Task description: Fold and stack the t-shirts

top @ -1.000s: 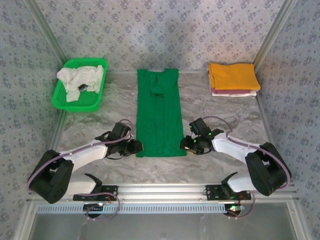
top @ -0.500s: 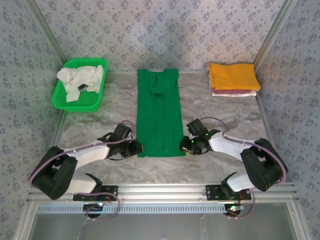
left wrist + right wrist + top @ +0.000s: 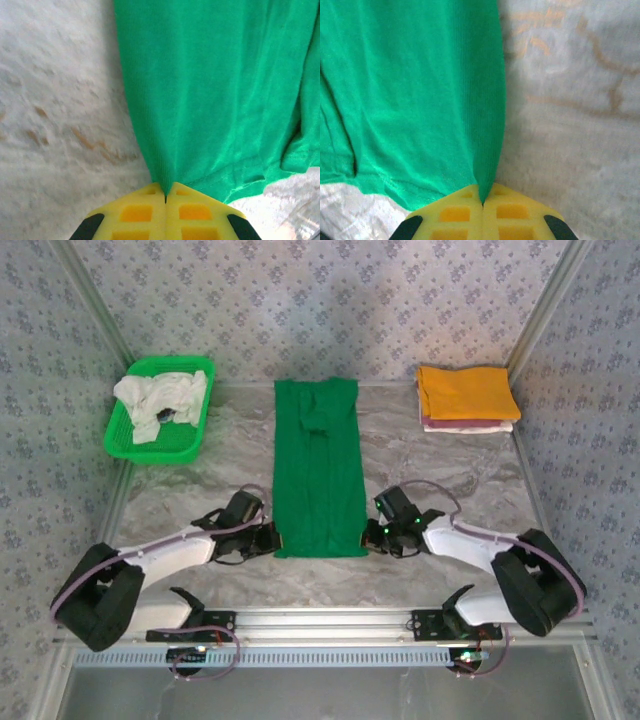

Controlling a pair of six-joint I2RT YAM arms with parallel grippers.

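Note:
A bright green t-shirt (image 3: 319, 470) lies as a long narrow strip down the middle of the marble table, collar end far. My left gripper (image 3: 272, 539) is shut on its near left corner; in the left wrist view the green cloth (image 3: 215, 90) runs into the closed yellow jaws (image 3: 165, 195). My right gripper (image 3: 371, 537) is shut on the near right corner, and the right wrist view shows the cloth (image 3: 415, 95) pinched between its yellow fingertips (image 3: 483, 197). A folded orange-yellow t-shirt (image 3: 465, 391) tops a stack over pale ones (image 3: 470, 426) at the back right.
A rigid green mesh basket (image 3: 130, 440) at the back left holds crumpled whitish shirts (image 3: 160, 400). Patterned walls with metal rails close in the table on three sides. Bare marble (image 3: 450, 470) lies on both sides of the green strip.
Both grippers have closed on the cloth. The green strip looks slightly pulled at its near edge.

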